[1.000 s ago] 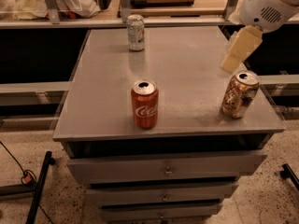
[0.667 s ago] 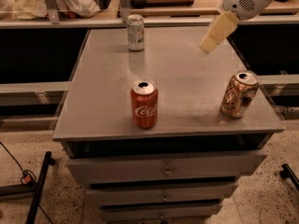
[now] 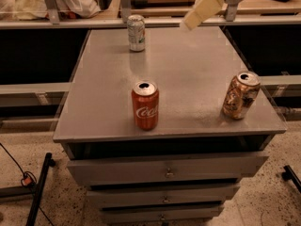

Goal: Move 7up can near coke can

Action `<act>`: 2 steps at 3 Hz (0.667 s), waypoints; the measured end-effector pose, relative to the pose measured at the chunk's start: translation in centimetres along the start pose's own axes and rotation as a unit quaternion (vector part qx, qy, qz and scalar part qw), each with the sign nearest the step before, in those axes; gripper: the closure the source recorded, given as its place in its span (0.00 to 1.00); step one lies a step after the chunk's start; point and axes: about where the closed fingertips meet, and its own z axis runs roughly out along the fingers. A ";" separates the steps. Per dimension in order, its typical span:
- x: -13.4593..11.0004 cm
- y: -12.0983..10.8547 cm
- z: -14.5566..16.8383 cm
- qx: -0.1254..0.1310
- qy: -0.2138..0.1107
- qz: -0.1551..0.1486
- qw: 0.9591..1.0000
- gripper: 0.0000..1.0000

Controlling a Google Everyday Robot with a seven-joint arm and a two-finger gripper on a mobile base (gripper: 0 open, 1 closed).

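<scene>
The 7up can [image 3: 136, 32], silver-white with green markings, stands upright at the back of the grey table top [image 3: 188, 79], left of its middle. The coke can [image 3: 145, 105], red with white script, stands upright near the front edge. My gripper [image 3: 201, 12], cream-coloured under a white wrist, hangs above the back right part of the table. It is to the right of the 7up can, apart from it and higher, and it holds nothing that I can see.
A dented brown-gold can [image 3: 241, 95] stands near the front right corner. The table is a drawer cabinet [image 3: 167, 173]. A shelf with cloth and boxes [image 3: 70, 4] runs behind it. A black stand leg [image 3: 40, 187] lies on the floor at the left.
My gripper has moved left and toward the back of the table, from above the brown-gold can to closer to the 7up can. The cans have not moved.
</scene>
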 end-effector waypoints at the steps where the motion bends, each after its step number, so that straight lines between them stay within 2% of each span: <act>1: 0.1 0.0 0.0 0.000 0.001 0.000 1.000 0.00; 2: -0.3 0.1 1.9 -0.024 -0.011 0.010 1.000 0.00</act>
